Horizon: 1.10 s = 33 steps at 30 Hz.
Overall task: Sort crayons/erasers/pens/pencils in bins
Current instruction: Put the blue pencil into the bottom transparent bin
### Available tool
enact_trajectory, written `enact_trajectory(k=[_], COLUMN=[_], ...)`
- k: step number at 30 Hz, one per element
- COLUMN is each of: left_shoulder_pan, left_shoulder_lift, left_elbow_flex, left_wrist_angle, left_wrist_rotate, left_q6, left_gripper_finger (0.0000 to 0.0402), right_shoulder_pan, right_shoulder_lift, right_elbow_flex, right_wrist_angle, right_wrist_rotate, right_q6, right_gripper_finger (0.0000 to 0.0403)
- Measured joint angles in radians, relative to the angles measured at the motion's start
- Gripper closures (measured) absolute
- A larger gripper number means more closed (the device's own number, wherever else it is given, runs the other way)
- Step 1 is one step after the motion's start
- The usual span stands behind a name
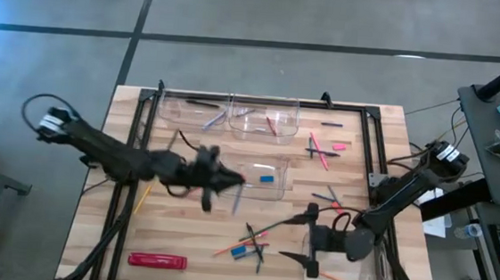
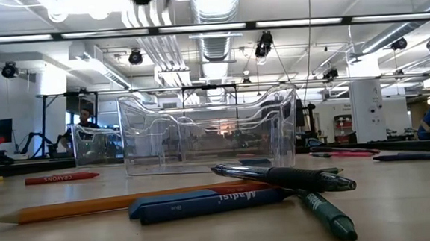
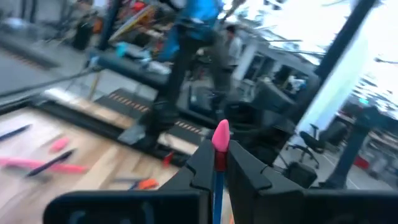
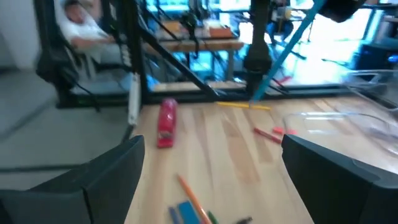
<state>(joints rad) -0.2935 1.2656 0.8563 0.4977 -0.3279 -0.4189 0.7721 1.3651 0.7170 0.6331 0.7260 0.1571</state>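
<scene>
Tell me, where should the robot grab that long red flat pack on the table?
Grab the red pack around its middle, pinching across its short width, and come straight down from above. It lies flat on the table with nothing touching it, so both long edges are free for the fingers, and the middle should keep it level.

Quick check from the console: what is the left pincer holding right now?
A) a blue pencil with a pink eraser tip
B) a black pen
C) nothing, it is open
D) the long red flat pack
A: in the left wrist view the left pincer is shut on a slim blue pencil with a pink eraser tip standing up between its fingers, while the long red flat pack lies on the wooden table.
</scene>
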Motion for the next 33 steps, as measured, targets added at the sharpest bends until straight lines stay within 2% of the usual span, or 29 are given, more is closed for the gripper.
enact_trajectory(k=[4, 8, 13, 20, 25, 33], left_shoulder_pan=[-0.023, -0.023, -0.023, -0.033, -0.037, -0.038], left_shoulder_lift=[0.183, 0.328, 0.456, 0.549, 0.555, 0.55], left_elbow_flex=[0.093, 0.208, 0.334, 0.438, 0.445, 0.446], left_wrist_angle=[0.13, 0.149, 0.151, 0.158, 0.158, 0.16], left_wrist_rotate=[0.0, 0.013, 0.035, 0.067, 0.068, 0.068], left_q6=[0.042, 0.075, 0.089, 0.089, 0.092, 0.093], left_gripper_finger=[0.0397, 0.0397, 0.0397, 0.0397, 0.0397, 0.0397], right_shoulder_pan=[-0.023, -0.042, -0.07, -0.081, -0.081, -0.081], right_shoulder_lift=[0.01, 0.033, 0.038, 0.04, 0.04, 0.04], right_elbow_flex=[-0.073, -0.127, -0.154, -0.158, -0.157, -0.157], right_wrist_angle=[0.236, 0.361, 0.399, 0.399, 0.398, 0.397], right_wrist_rotate=[-0.074, -0.072, -0.072, -0.072, -0.072, -0.072], right_q6=[-0.034, -0.057, -0.023, -0.01, -0.01, -0.017], right_gripper_finger=[0.0037, 0.0037, 0.0037, 0.0043, 0.0102, 0.0259])
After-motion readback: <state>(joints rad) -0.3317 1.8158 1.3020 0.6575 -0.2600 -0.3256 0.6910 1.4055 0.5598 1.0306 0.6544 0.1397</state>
